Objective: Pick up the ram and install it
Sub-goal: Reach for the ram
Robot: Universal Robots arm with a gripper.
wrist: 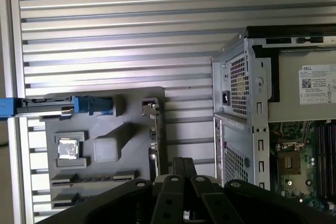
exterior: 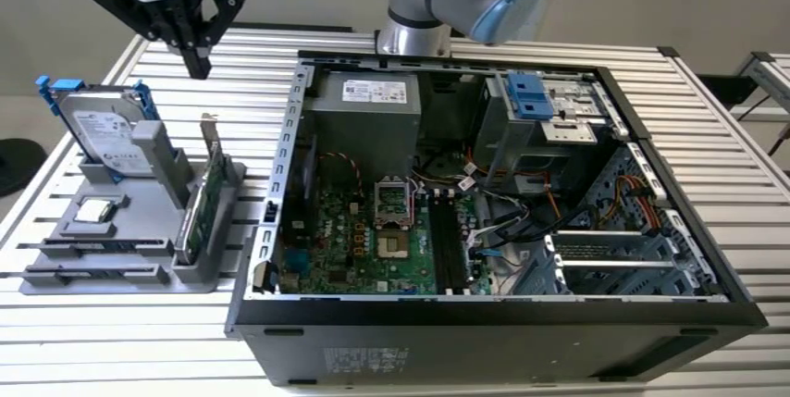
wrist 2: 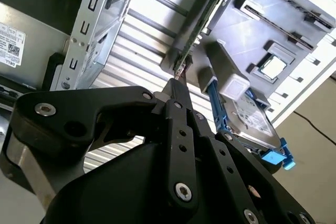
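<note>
My gripper (exterior: 198,66) hangs shut and empty above the back left of the table, over the far end of the grey holder (exterior: 129,221). Both wrist views show its black fingertips (wrist 2: 177,83) pressed together. Two dark narrow strips lie in the holder's front slots; the nearer-to-centre one (exterior: 96,244) looks like the ram, a good way below and in front of the gripper. I cannot tell whether either strip is a stick or a bare slot. The motherboard's long black ram slots (exterior: 447,244) lie inside the open computer case (exterior: 287,166).
The holder also carries a silver hard drive with blue rails (exterior: 109,133), a tall green expansion card with a metal bracket (exterior: 203,198) and a square chip (exterior: 96,211). The slatted table top surrounds it. The arm's base (exterior: 413,36) stands behind the case.
</note>
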